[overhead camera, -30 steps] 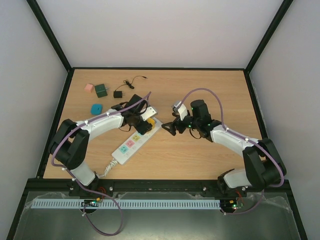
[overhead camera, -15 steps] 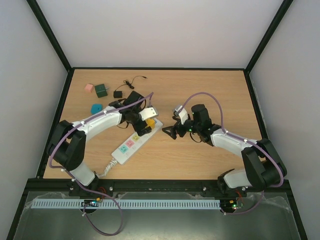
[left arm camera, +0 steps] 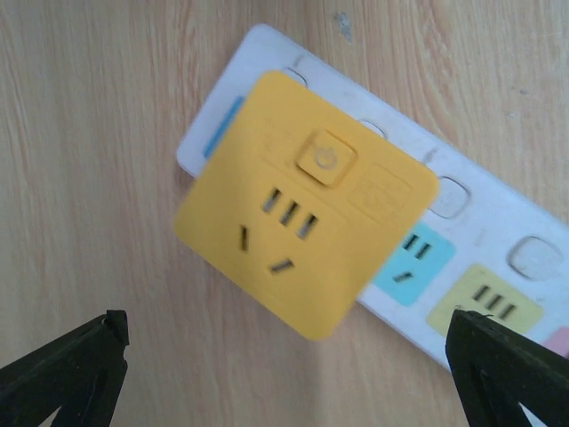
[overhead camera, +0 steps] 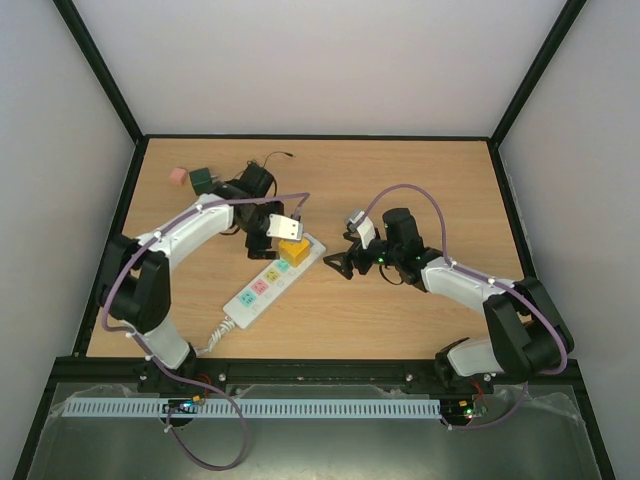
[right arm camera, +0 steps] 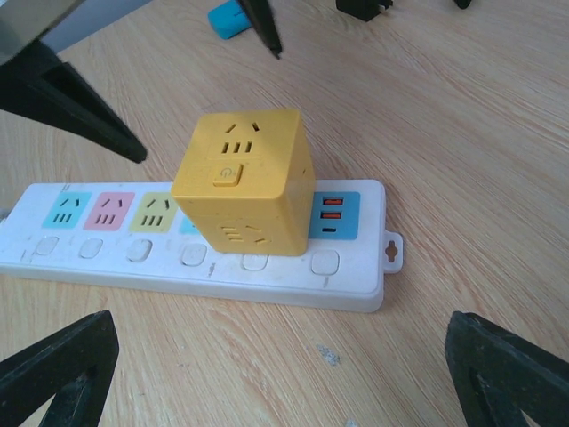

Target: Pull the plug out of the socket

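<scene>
One yellow plug (right arm camera: 244, 182) in socket (right arm camera: 356, 271); blue block (right arm camera: 229, 20) beyond.

Top cam: high, behind the arm bases (overhead camera: 165, 368), looks down on the whole desk (overhead camera: 420, 190). Left wrist cam: close, straight down, plug (left arm camera: 302, 213) directly under the left hand (left arm camera: 284, 318). Right wrist cam: low slant, plug just ahead of the right hand (right arm camera: 280, 318). All share plug and socket (overhead camera: 250, 292).

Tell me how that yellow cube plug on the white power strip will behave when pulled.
The yellow plastic cube plug looks rigid and smooth-faced, so a grip may slip. The long white power strip seems loose on the wooden table, so it will probably lift along unless held down.
</scene>
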Controlling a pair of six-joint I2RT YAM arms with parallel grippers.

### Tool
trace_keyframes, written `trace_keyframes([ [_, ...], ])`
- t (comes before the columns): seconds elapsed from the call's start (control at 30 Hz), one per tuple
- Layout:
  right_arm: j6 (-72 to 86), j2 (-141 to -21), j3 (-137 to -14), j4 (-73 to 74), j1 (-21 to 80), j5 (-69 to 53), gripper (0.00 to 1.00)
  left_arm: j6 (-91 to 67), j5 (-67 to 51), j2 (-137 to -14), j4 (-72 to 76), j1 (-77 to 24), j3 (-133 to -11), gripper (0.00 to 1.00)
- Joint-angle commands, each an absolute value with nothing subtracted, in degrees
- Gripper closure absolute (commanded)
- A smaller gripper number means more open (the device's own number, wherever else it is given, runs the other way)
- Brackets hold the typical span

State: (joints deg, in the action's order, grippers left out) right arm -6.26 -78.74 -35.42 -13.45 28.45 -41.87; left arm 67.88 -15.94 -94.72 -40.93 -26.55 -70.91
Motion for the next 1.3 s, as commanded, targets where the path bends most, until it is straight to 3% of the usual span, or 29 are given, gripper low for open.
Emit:
trace_keyframes([
  [0.0, -7.6, -77.2, -37.4, -12.7, 28.3, -43.0, 0.01, 76.4, -19.2, -98.8, -45.4, -26.4, -75.7, 0.0],
  [0.87, -9.4, -79.1, -38.4, -10.7, 28.2, -44.5, 0.01, 81.2, -18.2, -109.1, -43.9, -31.5, -81.2, 0.01],
  [1.27, -9.4, -79.3, -38.6, -10.4, 28.2, -44.5, 0.01, 72.2, -19.0, -113.0, -45.8, -30.5, -85.7, 0.37],
])
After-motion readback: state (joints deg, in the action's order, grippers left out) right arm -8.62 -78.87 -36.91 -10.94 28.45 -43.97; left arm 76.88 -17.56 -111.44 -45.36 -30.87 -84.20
